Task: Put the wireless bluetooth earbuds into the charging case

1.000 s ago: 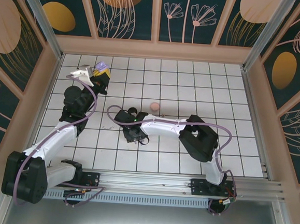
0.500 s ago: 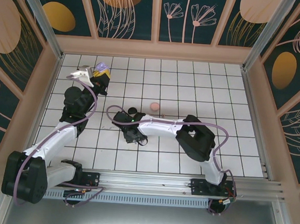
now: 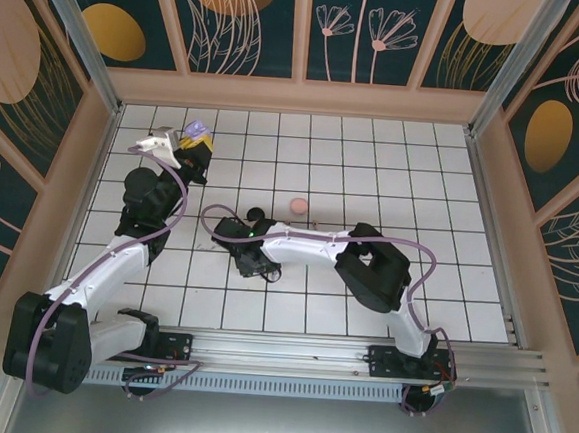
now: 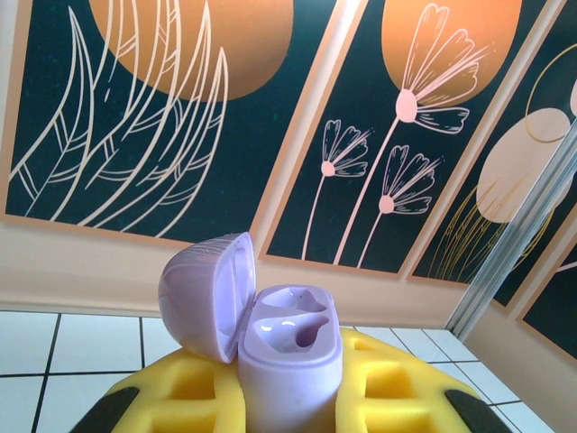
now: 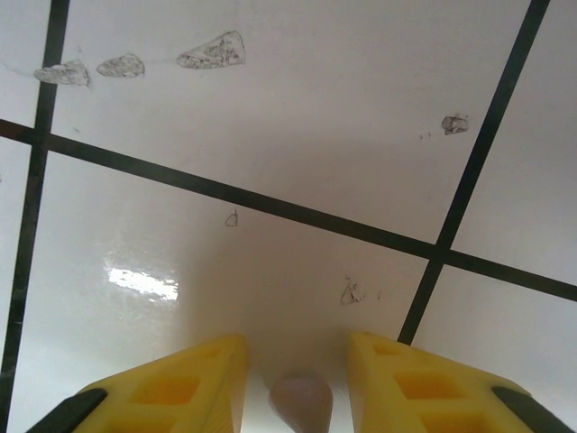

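My left gripper (image 3: 194, 149) is at the far left of the table, shut on the lilac charging case (image 4: 287, 354). The case stands upright between the yellow fingers (image 4: 410, 388). Its lid (image 4: 206, 298) is swung open to the left and both sockets are bare. My right gripper (image 3: 256, 264) points down at the tiles in the middle of the table. In the right wrist view its jaws (image 5: 296, 343) stand open just above the floor. A small pale lilac earbud (image 5: 301, 403) lies between them, with a gap on each side.
A round pink case (image 3: 297, 205) and a black case (image 3: 255, 214) lie on the white tiled table (image 3: 404, 165) just beyond the right gripper. Wooden walls with dark flower panels close in the table on three sides.
The right arm has slid a little to the left over the tiles and its jaws have narrowed slightly. The left arm and the lilac case have not moved.
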Controlling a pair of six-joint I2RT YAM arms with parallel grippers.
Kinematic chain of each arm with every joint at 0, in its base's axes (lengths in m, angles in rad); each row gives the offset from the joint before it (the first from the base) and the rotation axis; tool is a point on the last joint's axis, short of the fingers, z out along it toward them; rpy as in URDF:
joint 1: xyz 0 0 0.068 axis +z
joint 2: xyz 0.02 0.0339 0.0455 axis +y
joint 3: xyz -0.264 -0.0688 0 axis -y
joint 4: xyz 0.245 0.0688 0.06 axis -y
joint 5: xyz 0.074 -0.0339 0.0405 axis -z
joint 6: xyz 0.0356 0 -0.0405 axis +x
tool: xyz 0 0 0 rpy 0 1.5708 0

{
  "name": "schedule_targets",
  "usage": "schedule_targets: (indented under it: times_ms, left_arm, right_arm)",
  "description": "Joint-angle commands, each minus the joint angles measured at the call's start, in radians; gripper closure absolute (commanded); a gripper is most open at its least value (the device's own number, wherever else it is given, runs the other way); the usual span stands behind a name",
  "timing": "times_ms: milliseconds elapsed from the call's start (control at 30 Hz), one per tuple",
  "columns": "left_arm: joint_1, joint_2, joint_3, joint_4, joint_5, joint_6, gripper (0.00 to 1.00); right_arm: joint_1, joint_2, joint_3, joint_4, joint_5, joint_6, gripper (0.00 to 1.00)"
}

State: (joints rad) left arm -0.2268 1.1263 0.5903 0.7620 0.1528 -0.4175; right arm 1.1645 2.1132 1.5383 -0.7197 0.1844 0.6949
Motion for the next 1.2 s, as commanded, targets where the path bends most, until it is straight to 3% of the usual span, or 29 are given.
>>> schedule_targets:
  times_ms: [0, 733, 1167]
  left_arm:
    - [0.007, -0.009, -0.009, 0.063, 0.017, -0.016, 1.00]
    - [0.007, -0.004, -0.008, 0.071, 0.034, -0.024, 1.00]
    - [0.008, -0.002, -0.004, 0.074, 0.044, -0.035, 1.00]
  right_arm:
    - [0.016, 0.016, 0.013, -0.064, 0.012, 0.025, 0.65]
    - [0.018, -0.032, -0.060, -0.046, 0.021, 0.052, 0.68]
    - [0.018, -0.047, -0.090, -0.020, 0.018, 0.053, 0.77]
